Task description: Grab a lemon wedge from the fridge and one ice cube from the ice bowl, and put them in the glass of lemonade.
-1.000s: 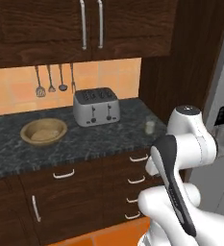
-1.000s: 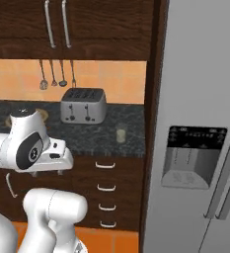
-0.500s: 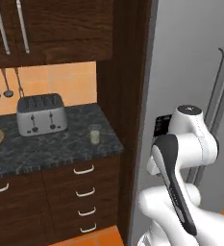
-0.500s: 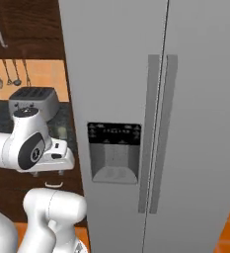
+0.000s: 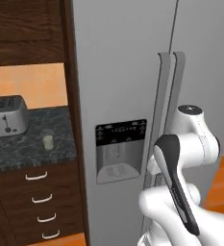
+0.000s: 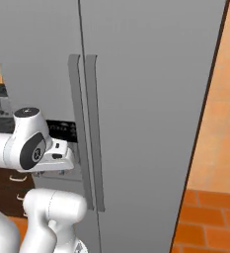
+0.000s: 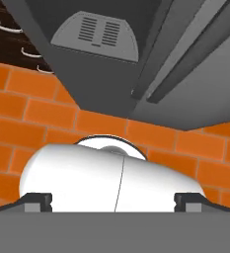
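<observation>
The tall grey fridge (image 5: pixel 128 67) stands straight ahead with both doors shut. Its two long vertical handles (image 5: pixel 170 110) meet at the middle, and the black dispenser panel (image 5: pixel 120 149) sits on the left door. In the right base view the fridge (image 6: pixel 146 99) and its handles (image 6: pixel 84 133) rise just behind my folded arm. The glass of lemonade (image 5: pixel 47 140) stands on the dark counter left of the fridge. My gripper (image 7: pixel 114 200) is open and empty and points down at the floor, with the fridge's foot (image 7: pixel 106 79) above it in the hand view.
A steel toaster (image 5: pixel 5 117) sits on the dark stone counter (image 5: pixel 17 151), over dark wooden drawers (image 5: pixel 39 202). An orange brick floor (image 7: pixel 37 108) lies under the hand. An orange wall (image 6: pixel 220 123) flanks the fridge on the right.
The whole picture has slid from the counter to the fridge, so the base has driven to the right. The arm keeps its folded pose and the gripper stays empty.
</observation>
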